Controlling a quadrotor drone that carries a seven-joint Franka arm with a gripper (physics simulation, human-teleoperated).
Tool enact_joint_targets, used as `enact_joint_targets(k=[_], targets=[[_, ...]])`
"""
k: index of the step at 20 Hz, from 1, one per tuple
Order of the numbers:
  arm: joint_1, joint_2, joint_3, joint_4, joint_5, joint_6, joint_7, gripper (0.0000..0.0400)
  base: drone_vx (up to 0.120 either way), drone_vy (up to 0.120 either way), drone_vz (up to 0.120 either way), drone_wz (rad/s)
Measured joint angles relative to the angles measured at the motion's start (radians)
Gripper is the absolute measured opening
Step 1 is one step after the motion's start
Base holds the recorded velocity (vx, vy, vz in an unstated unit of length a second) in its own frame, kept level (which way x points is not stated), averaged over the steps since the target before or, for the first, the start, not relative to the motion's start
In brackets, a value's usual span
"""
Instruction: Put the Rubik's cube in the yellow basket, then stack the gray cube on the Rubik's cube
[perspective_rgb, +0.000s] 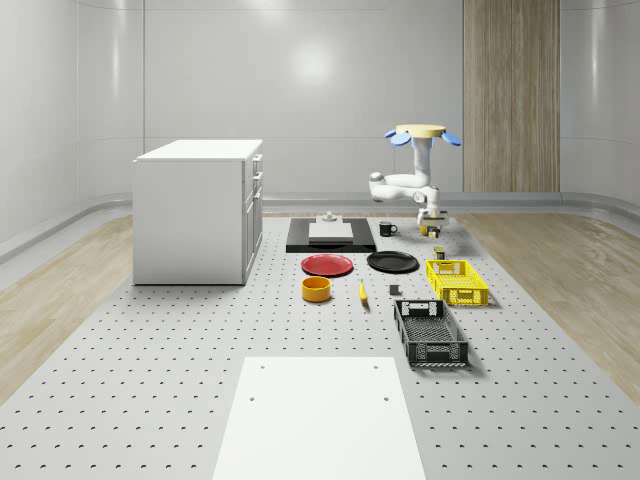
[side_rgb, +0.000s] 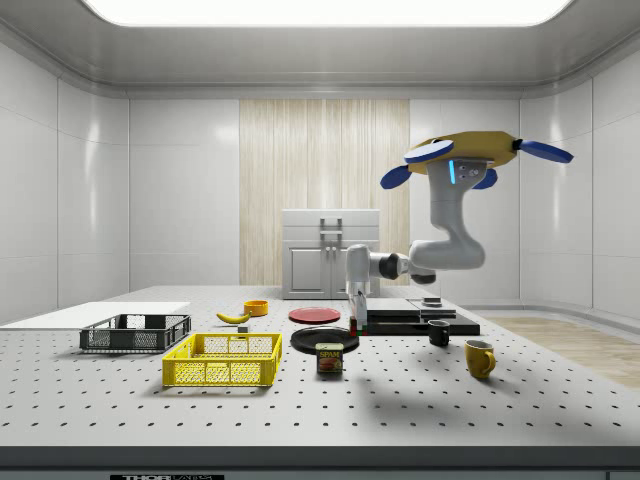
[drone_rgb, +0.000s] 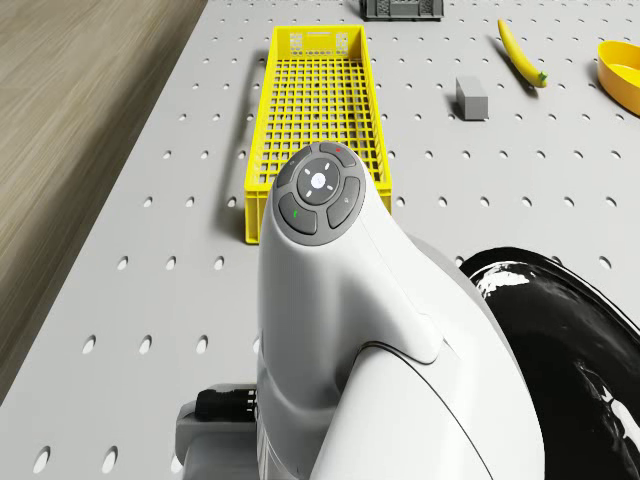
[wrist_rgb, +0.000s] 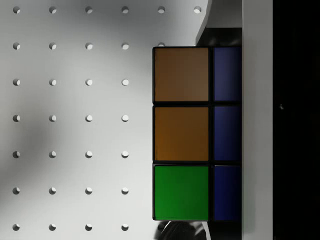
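The Rubik's cube shows orange and green tiles with a blue side, pressed against a pale finger. My gripper hangs on the down-bent arm, shut on the Rubik's cube, a little above the table beside the black plate. The drone hovers over the table's far right part, behind the yellow basket. That yellow basket has nothing in it. The small gray cube lies on the table between the basket and the banana.
A black basket sits in front of the yellow one. A Spam can, yellow mug and black mug stand near the gripper. An orange bowl, red plate and white cabinet lie towards the whole-scene view's left.
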Motion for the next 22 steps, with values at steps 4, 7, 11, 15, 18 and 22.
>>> enact_joint_targets(k=[4,7,11,15,18,22], targets=[[-0.002,-0.011,0.001,0.0,0.005,0.01,0.002,0.0325,0.12,0.0,0.0,0.0],[-0.003,-0.019,0.002,0.001,0.008,0.018,0.003,0.0325,0.12,0.0,0.0,0.0],[-0.005,-0.029,0.003,0.001,0.012,0.027,0.004,0.0325,0.12,0.0,0.0,0.0],[-0.007,-0.039,0.004,0.001,0.016,0.036,0.006,0.0325,0.12,0.0,0.0,0.0],[-0.008,-0.045,0.005,0.002,0.019,0.042,0.007,0.0325,0.12,0.0,0.0,0.0],[-0.009,-0.054,0.006,0.002,0.022,0.05,0.008,0.0325,0.12,0.0,0.0,0.0]])
